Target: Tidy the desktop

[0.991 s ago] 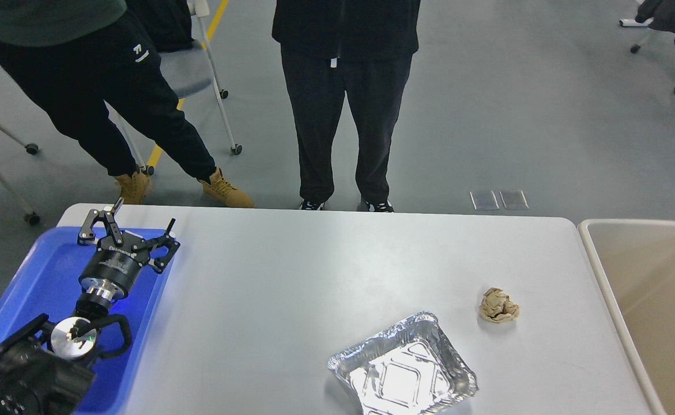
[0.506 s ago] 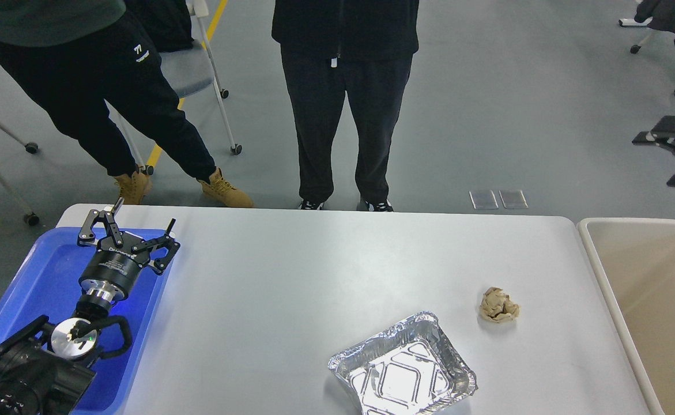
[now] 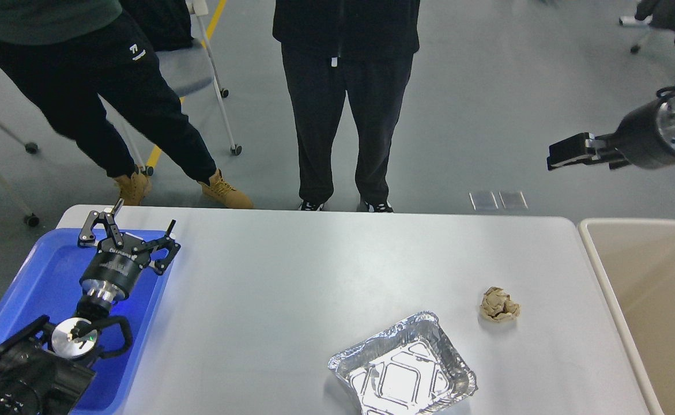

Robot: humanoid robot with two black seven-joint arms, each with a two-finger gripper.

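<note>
A white desktop (image 3: pixel 291 288) fills the lower half of the view, its long axis running left to right, with one long edge toward the robot and the other toward two people standing at the far side. On it, right of centre, sit an empty foil tray (image 3: pixel 403 372) and, just apart to its right, a crumpled paper ball (image 3: pixel 499 305). A blue tray (image 3: pixel 20 300) lies at the left end; a beige bin (image 3: pixel 602 271) stands past the right end.

The left gripper (image 3: pixel 129 230) hovers over the blue tray's far corner, fingers spread and empty. The right gripper (image 3: pixel 568 155) hangs high over the table's right end; seen side-on, whether its fingers are apart cannot be told.

Likely risks: the light ball could roll away if nudged, and the thin foil could buckle or slide under a pinch. The people stand close to the far edge.
</note>
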